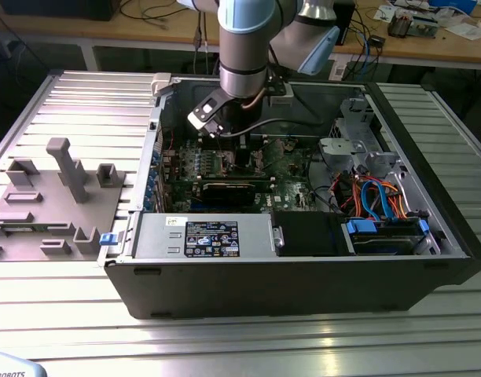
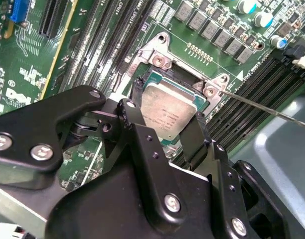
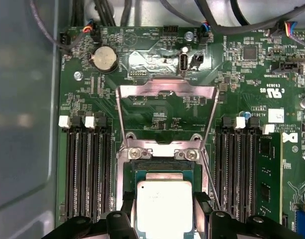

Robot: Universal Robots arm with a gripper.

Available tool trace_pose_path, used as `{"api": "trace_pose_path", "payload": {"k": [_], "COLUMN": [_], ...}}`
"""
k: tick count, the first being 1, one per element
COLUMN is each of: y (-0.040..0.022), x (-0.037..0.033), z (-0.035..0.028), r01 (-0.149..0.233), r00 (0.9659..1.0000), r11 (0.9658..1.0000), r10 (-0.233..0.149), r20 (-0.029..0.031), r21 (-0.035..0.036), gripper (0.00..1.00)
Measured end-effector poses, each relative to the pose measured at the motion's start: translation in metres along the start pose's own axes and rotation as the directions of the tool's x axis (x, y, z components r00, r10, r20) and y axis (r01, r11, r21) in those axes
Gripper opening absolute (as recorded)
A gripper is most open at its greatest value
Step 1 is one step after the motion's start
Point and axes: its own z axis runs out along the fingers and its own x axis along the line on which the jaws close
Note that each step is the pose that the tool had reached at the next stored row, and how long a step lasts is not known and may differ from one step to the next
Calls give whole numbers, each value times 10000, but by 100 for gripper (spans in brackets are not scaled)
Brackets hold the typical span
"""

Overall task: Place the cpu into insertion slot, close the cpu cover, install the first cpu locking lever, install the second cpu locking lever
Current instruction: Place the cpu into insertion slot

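In the exterior view an open computer case (image 1: 288, 290) lies on a slatted metal counter (image 1: 67, 314). The robot arm (image 1: 244, 47) reaches down into the case near its twelve o'clock edge. A grey fixture block (image 1: 60, 196) sits on the counter at the case's nine o'clock.

In the first wrist view the end effector (image 3: 165, 199) is clenched on the cpu (image 3: 165, 209). Its black fingers (image 3: 128, 214) press against two opposite edges of the chip. The cpu sits squarely over the socket on the green motherboard (image 3: 242, 74); whether it is fully seated I cannot tell.

The cpu cover (image 3: 165, 89) is swung fully open past its hinge, its empty centre showing the board beneath. A thin locking lever (image 3: 211, 179) runs beside the socket, unlatched. Black memory slots (image 3: 87, 169) flank the socket on both sides.
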Motion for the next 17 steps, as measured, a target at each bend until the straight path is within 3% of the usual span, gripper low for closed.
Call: {"api": "trace_pose_path", "payload": {"k": [4, 17], "y": [54, 13], "x": [-1, 46], "z": [12, 42], "r01": [-32, -38], "r00": [10000, 10000], "r11": [10000, 10000], "r10": [32, 38], "r20": [2, 1], "r21": [0, -1], "gripper": [55, 55]}}
